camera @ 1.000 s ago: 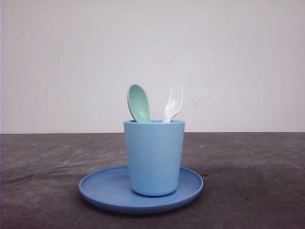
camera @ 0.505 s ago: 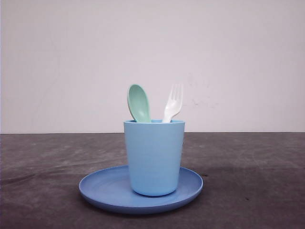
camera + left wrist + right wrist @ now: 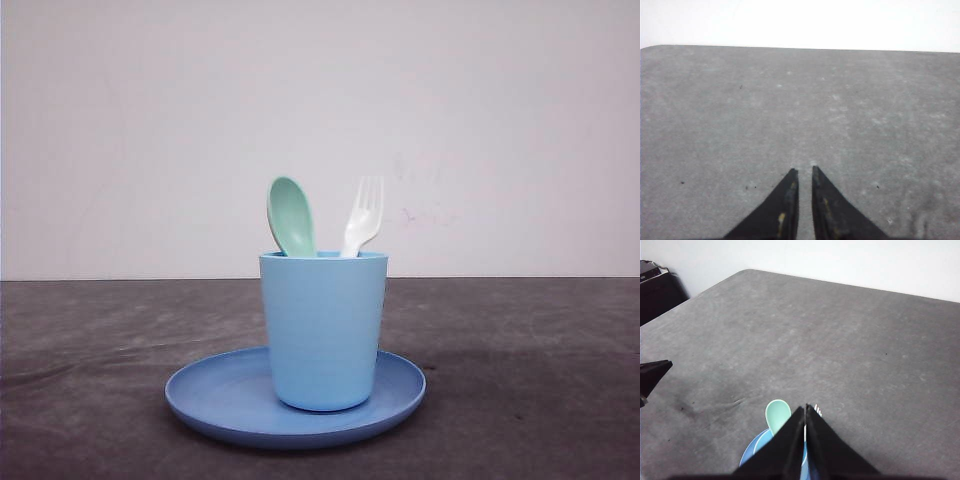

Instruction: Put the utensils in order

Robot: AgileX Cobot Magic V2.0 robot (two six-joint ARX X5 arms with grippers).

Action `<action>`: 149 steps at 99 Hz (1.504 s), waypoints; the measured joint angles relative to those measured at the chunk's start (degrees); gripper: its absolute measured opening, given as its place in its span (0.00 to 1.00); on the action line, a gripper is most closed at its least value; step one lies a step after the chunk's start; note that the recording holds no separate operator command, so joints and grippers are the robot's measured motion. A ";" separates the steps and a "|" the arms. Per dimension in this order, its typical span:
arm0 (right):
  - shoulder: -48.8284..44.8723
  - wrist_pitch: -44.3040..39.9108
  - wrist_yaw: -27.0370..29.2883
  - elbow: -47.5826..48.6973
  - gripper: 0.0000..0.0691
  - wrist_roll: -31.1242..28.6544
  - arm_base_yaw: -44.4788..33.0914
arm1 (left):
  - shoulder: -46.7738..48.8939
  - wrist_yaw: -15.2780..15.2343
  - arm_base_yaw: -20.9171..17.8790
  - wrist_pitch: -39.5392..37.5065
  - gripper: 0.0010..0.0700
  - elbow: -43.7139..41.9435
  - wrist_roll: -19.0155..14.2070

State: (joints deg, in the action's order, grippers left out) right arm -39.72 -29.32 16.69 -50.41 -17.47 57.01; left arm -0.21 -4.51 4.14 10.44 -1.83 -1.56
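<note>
In the front view, a light blue cup (image 3: 324, 330) is seen standing upright on a round blue plate (image 3: 215, 400), which rests on the dark grey surface (image 3: 530, 370). Both utensils are held in the cup, handles down and working ends up. The mint-green spoon (image 3: 291, 216) is placed at the cup's left side, its long axis nearly vertical and leaned slightly to the left, its bowl raised above the rim. The white fork (image 3: 363, 215) is placed at the right side, its long axis tilted to the right, its tines pointed upward. The two are kept apart above the rim.

In the right wrist view, the right gripper (image 3: 805, 410) is seen above the cup (image 3: 755, 455), its jaws brought together with only a thin slit between them and nothing held; the spoon bowl (image 3: 777, 416) appears just beside the tips.

In the left wrist view, the left gripper (image 3: 803, 172) is seen over bare surface (image 3: 715, 110), its jaws nearly together and nothing gripped.
</note>
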 joint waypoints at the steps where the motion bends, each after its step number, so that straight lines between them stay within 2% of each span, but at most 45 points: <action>1: 0.00 0.00 0.00 0.00 0.00 0.00 0.00 | 0.00 0.00 0.00 0.00 0.02 0.00 0.00; 31: 0.00 0.00 0.00 0.00 0.00 0.00 0.00 | 0.00 0.02 0.00 -0.02 0.02 0.00 -1.46; 115: 0.00 0.00 0.15 0.00 0.00 0.00 0.00 | 0.00 0.02 0.00 -0.02 0.02 0.00 -1.53; 134: 0.20 0.02 6.19 0.00 0.00 0.94 -1.42 | 0.00 0.02 0.00 0.00 0.02 0.00 -1.53; 149: 0.37 3.52 10.73 0.00 0.00 5.70 -7.52 | 0.00 0.02 0.00 0.00 0.02 0.00 -1.53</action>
State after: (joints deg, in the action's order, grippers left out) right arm -39.35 -25.80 27.42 -50.41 -11.77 49.50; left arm -0.21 -4.49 4.14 10.44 -1.83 -3.09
